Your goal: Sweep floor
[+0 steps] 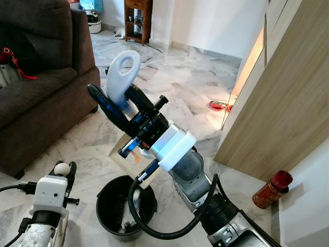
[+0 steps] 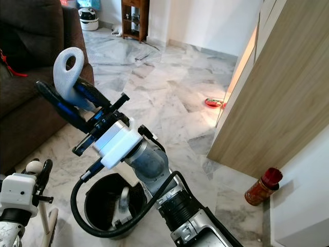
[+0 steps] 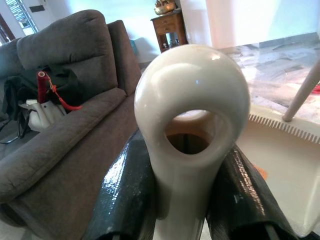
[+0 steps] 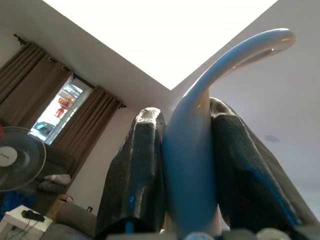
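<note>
Gripping the cream loop handle (image 3: 192,115), left gripper (image 1: 60,175) sits nearest, low beside the black bin (image 1: 110,206). Right gripper (image 1: 115,105) clamps the pale blue handle (image 1: 123,72) upright; its shaft runs down toward the dustpan (image 1: 126,154) above the bin.

Right arm reaching forward and up, right gripper (image 1: 110,100) clamping a white handle (image 1: 122,72), left gripper (image 1: 64,170) low, pinching another handle (image 3: 192,115).
</note>
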Controlling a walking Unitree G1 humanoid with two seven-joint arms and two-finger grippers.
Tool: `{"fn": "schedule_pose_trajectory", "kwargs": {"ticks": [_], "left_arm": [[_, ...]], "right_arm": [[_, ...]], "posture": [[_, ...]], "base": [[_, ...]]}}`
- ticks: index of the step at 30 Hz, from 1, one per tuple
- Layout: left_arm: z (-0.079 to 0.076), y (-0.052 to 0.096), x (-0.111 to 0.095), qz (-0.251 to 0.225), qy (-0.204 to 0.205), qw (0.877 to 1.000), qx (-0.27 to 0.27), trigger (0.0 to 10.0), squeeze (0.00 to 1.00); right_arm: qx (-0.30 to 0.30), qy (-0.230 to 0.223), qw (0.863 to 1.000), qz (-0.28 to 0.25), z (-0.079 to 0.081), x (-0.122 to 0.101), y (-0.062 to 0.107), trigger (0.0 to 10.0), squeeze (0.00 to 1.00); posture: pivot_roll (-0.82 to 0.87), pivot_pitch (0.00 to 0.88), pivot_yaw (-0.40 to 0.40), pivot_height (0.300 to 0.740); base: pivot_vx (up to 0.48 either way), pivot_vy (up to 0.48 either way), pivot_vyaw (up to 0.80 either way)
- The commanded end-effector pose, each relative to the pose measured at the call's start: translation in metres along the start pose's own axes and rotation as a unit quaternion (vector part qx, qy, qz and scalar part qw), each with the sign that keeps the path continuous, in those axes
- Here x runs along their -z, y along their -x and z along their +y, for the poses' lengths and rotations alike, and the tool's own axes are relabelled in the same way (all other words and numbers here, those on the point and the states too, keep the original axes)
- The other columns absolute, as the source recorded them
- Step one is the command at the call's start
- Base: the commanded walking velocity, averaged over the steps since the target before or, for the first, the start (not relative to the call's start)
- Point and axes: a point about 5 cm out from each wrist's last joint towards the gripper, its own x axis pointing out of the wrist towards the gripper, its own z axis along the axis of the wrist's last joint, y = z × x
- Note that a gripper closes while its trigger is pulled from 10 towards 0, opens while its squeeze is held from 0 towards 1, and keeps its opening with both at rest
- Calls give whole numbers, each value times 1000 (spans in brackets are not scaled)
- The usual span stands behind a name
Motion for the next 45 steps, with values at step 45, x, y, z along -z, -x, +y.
{"fn": "schedule_pose_trajectory", "kwargs": {"ticks": [45], "left_arm": [[-23, -4, 11, 6, 38, 999, 11, 10000, 0]], "right_arm": [[279, 183, 792, 511, -101, 72, 217, 10000, 0]], "posture": [[157, 0, -103, 740]], "base": [[0, 0, 0]]}}
